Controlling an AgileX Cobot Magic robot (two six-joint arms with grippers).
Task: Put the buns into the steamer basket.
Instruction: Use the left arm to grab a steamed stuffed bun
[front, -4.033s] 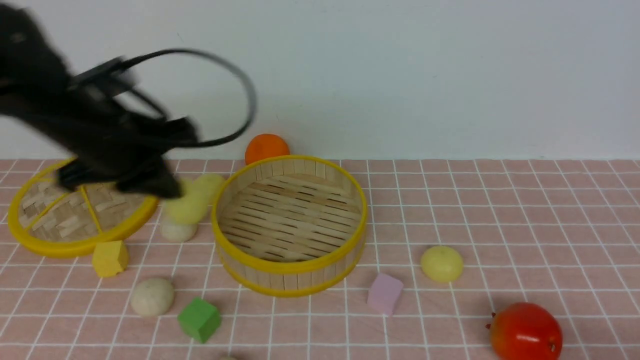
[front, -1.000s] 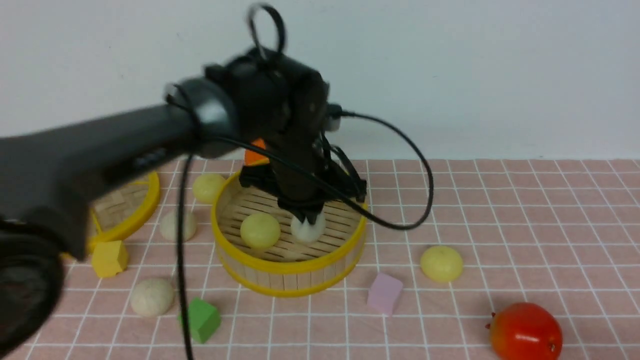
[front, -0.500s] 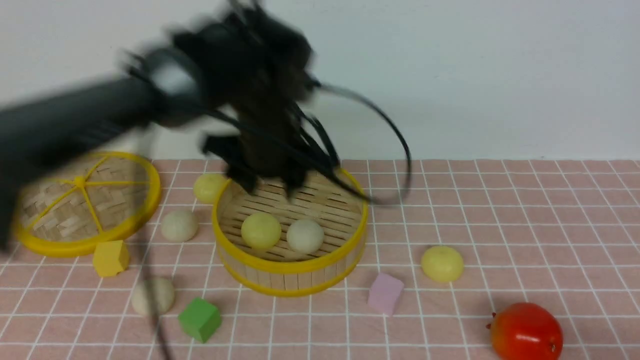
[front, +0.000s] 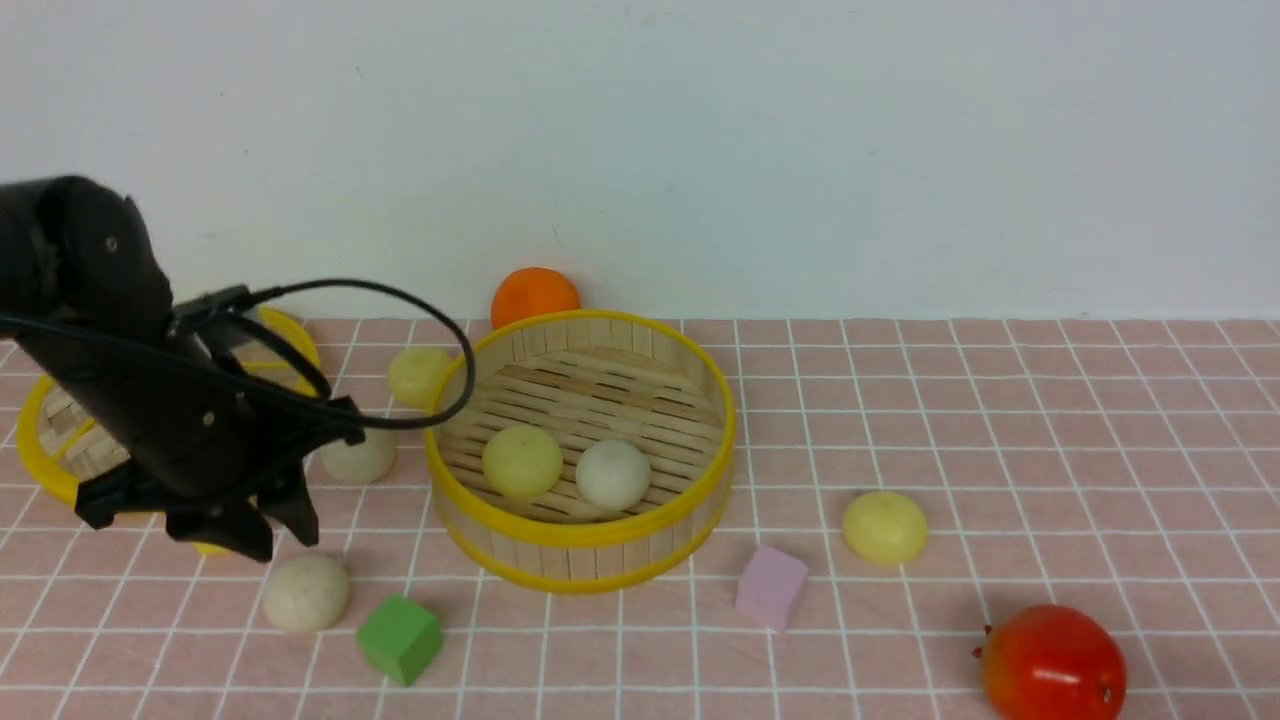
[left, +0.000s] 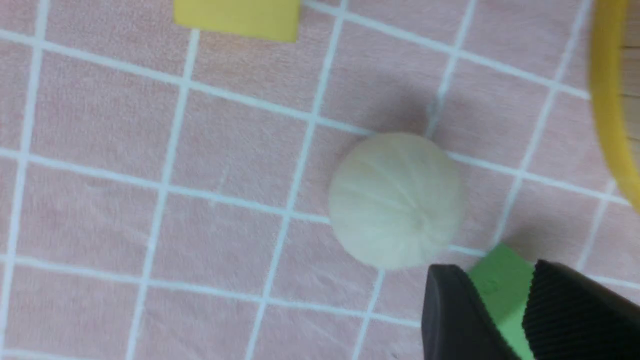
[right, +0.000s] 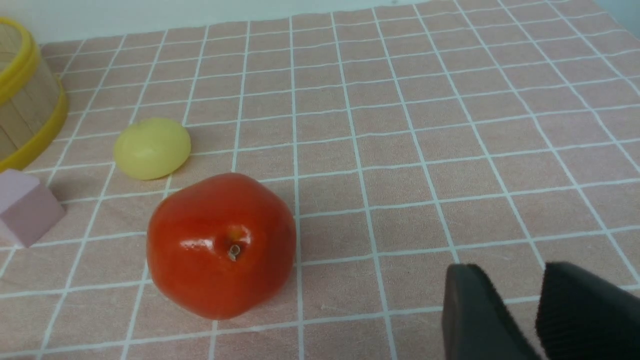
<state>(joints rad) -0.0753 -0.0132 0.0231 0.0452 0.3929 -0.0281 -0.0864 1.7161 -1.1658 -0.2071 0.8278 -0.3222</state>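
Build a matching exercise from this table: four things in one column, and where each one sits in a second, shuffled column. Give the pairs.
Things:
1. orange ball
2. red fruit
3. green cube
4. lilac cube

Places:
A. front left, next to an off-white bun
B. by the back wall, behind the basket
C. front right corner, farthest from the basket
D. just in front of the basket's right side

Pairs: 1-B, 2-C, 3-A, 4-D

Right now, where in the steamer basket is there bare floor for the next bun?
The steamer basket's far half, behind the yellow bun and white bun, is bare slats. The cloth far right, beyond the loose yellow bun, is bare too. Crowded: left of the basket, with the left gripper, off-white bun and green cube.
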